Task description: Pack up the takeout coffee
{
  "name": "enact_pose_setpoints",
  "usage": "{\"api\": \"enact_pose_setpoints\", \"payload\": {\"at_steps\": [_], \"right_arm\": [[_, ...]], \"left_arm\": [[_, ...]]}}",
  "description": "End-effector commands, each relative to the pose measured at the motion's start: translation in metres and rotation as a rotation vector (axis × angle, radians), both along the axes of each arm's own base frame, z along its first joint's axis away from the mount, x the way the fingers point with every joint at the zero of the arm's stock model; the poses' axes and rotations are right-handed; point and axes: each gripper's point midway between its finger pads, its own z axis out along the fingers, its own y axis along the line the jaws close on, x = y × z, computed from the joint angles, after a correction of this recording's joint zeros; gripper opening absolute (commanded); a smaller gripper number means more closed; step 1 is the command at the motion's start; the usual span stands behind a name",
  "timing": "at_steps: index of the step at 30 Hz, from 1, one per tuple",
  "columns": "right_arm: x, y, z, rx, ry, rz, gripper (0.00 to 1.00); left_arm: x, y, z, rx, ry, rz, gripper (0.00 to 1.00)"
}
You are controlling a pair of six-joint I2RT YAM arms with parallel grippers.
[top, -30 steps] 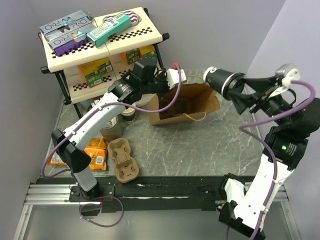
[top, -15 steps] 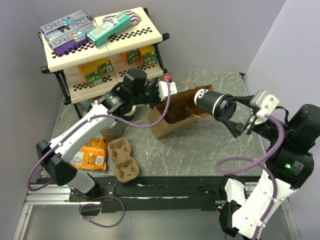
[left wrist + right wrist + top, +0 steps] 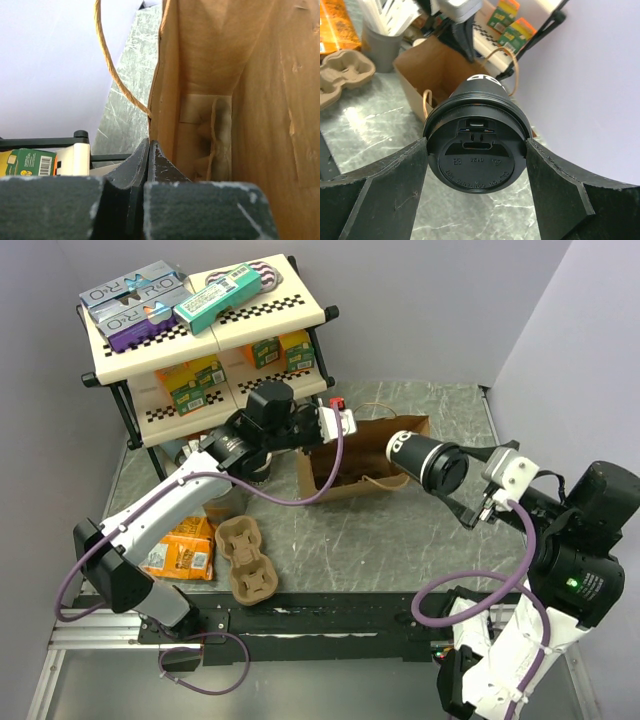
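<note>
The takeout coffee is a dark cup with a white mark and a round black lid. It lies sideways in the air with its base toward the brown paper bag. My right gripper is shut on it, one finger on each side of the lid. The cup's base hangs over the right part of the bag's open mouth. My left gripper is shut on the bag's left top edge, with the jaws pinched together on the paper. The bag's inside shows a brown pulp cup carrier at the bottom.
A two-tier rack with boxes stands at the back left. A brown pulp cup carrier and orange packets lie at the front left. A grey cup of white sticks stands beside the bag. A twine handle loops off the bag.
My right arm swung down and left, bringing the cup from high on the right to the bag's mouth. The left gripper shifted slightly while still holding the bag's edge, and the bag now stands more upright.
</note>
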Motion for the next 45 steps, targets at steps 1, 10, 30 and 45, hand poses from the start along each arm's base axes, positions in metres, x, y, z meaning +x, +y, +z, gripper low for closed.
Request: {"api": "enact_pose_setpoints", "payload": {"at_steps": [1,10,30,45], "right_arm": [[-0.007,0.002,-0.011,-0.073,-0.022,0.021,0.0],[0.029,-0.018,0.035,-0.062,-0.039,-0.087,0.0],[0.154,-0.031,0.119,0.215,-0.033,-0.292,0.0],[0.075,0.001,0.043,0.076,0.02,-0.064,0.0]], "left_arm": [[-0.02,-0.003,0.045,-0.113,-0.083,-0.015,0.01],[-0.032,0.003,0.05,-0.135,-0.138,-0.002,0.01],[0.029,0.013,0.066,-0.176,-0.283,0.136,0.01],[-0.001,0.017,0.017,-0.151,-0.109,0.067,0.01]]}}
